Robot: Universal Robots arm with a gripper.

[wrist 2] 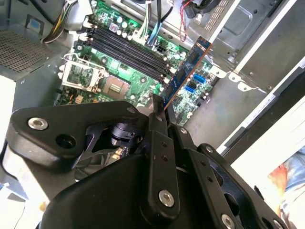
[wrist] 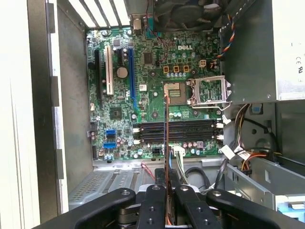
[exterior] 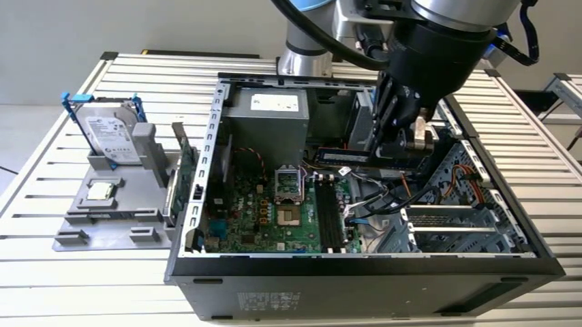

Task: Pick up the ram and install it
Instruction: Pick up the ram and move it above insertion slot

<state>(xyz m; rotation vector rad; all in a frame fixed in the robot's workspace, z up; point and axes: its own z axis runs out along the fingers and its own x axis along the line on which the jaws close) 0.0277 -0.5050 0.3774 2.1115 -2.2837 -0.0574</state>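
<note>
One ram (wrist 2: 189, 68) in one tool's (wrist: 167, 188) grip

One ram (exterior: 350, 157), one gripper (exterior: 397, 147), one computer case (exterior: 364, 263) — four memory slots (wrist: 190, 129) on one motherboard (exterior: 255, 219) — one hard drive (exterior: 109, 134) and one expansion card (exterior: 187, 170) at the exterior view's left

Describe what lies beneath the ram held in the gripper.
In the first wrist view, beneath the ram, clamped edge-on in the gripper, lie the green motherboard and its black memory slots. The thin strip of board directly behind the ram's edge is covered.
</note>
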